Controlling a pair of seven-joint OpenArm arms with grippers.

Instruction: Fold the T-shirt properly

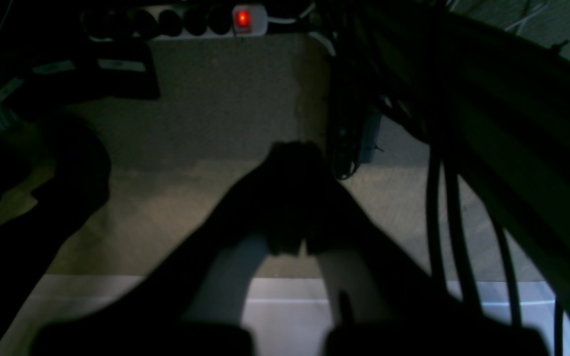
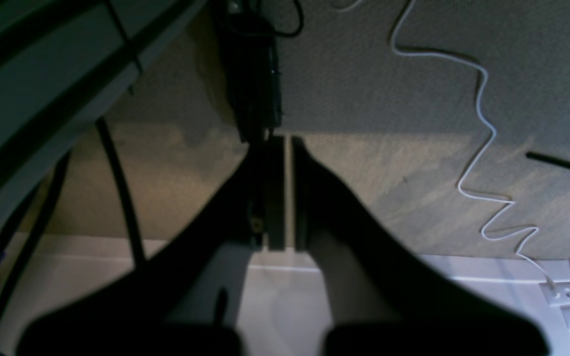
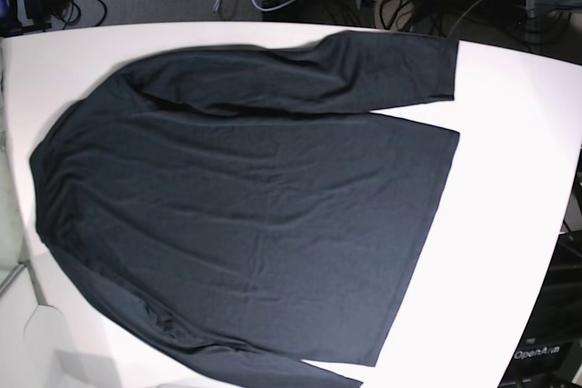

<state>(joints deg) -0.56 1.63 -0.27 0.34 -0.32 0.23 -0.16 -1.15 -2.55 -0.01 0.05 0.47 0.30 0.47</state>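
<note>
You see the T-shirt (image 3: 245, 197) spread flat over the white desk (image 3: 518, 179), one sleeve along its far edge. Carpet and cables surround it. Left gripper (image 1: 290, 198) and right gripper (image 2: 280, 193) jaws are together, holding nothing.

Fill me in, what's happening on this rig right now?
Nothing is being handled yet. The black T-shirt lies spread flat on the white table, unfolded, one sleeve along the far edge. Both arms are off the table: the left gripper and right gripper are shut, empty, facing the floor.

Overhead base view; floorward wrist views.
</note>
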